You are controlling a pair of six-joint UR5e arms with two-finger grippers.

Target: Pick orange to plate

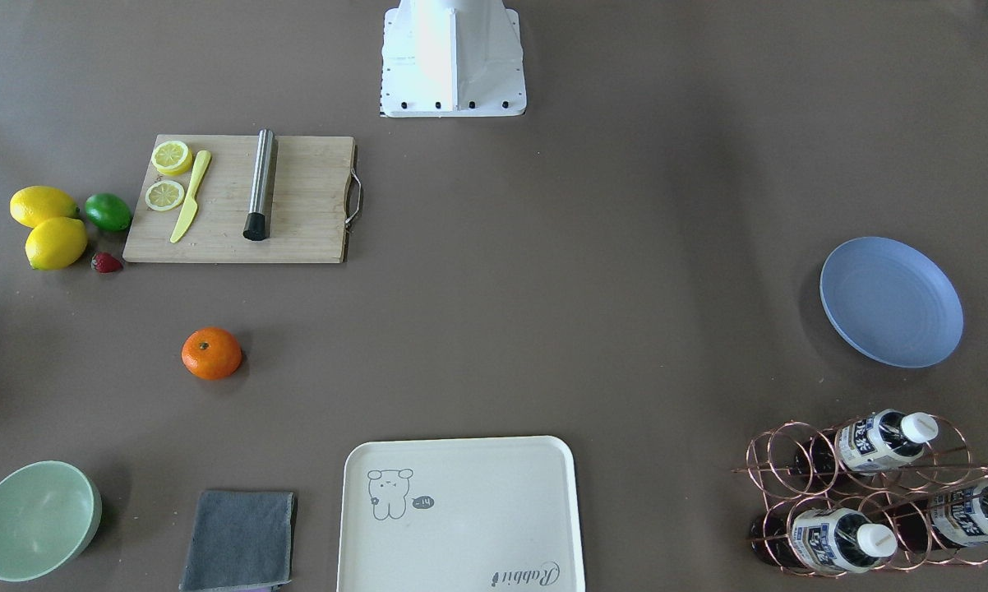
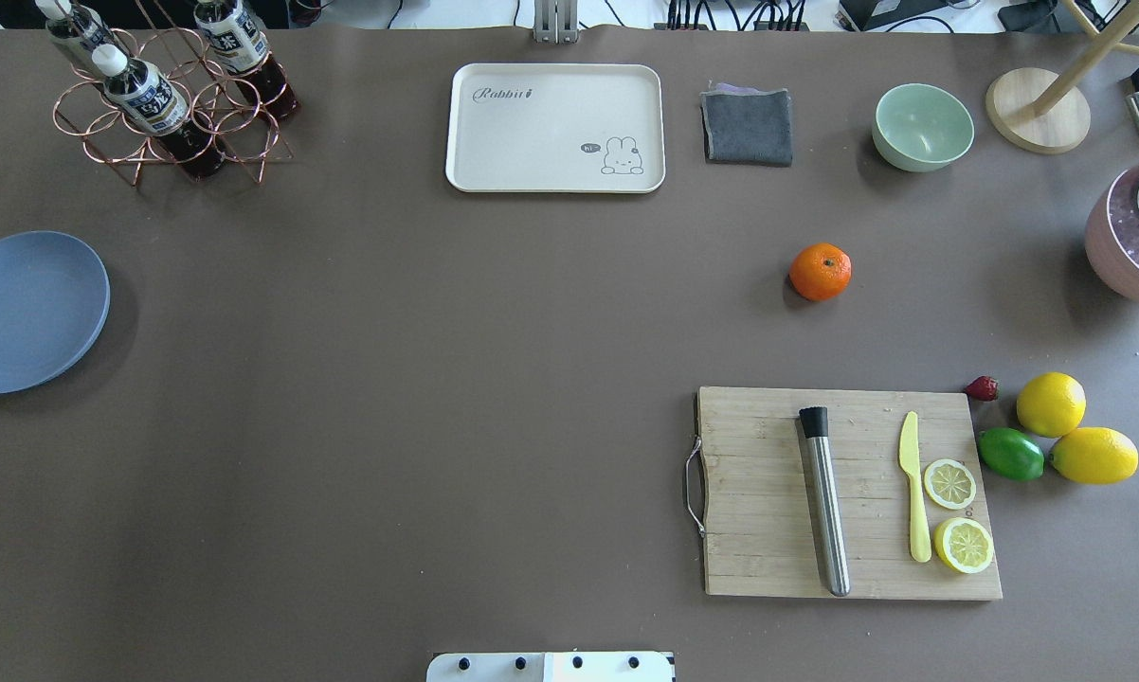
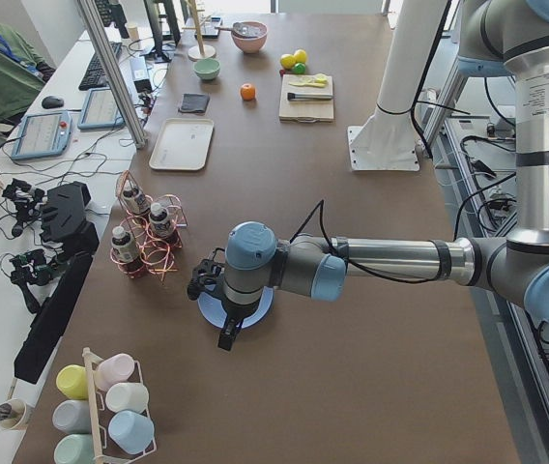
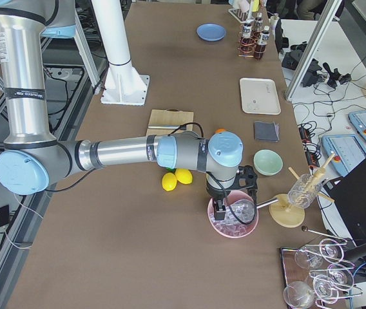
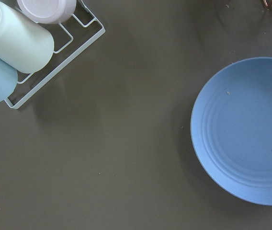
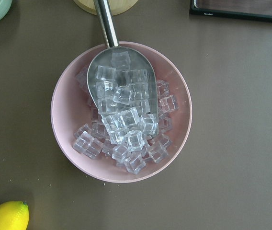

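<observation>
– Overhead exterior: where's the orange (image 2: 820, 272)?
– On the bare table between the cloth (image 2: 747, 126) and the board (image 2: 849, 493), touching neither.
– And the grippers?
– They show only in the side views. The right gripper (image 4: 220, 209) hangs over a pink bowl (image 6: 62, 103) of ice with a scoop (image 6: 106, 21) in it, at the table's right end. The orange sits inward from it, toward the table's middle, well apart.
– The left one?
– The left gripper (image 3: 225, 333) hangs high up near the plate (image 2: 29, 313) at the opposite end, so the orange is far across the table from it. Its wrist camera has the plate off to the right and cups (image 5: 16, 43) at upper left.
– Fingers apart or together?
– Can't tell for either; the side views are too small to judge.
</observation>
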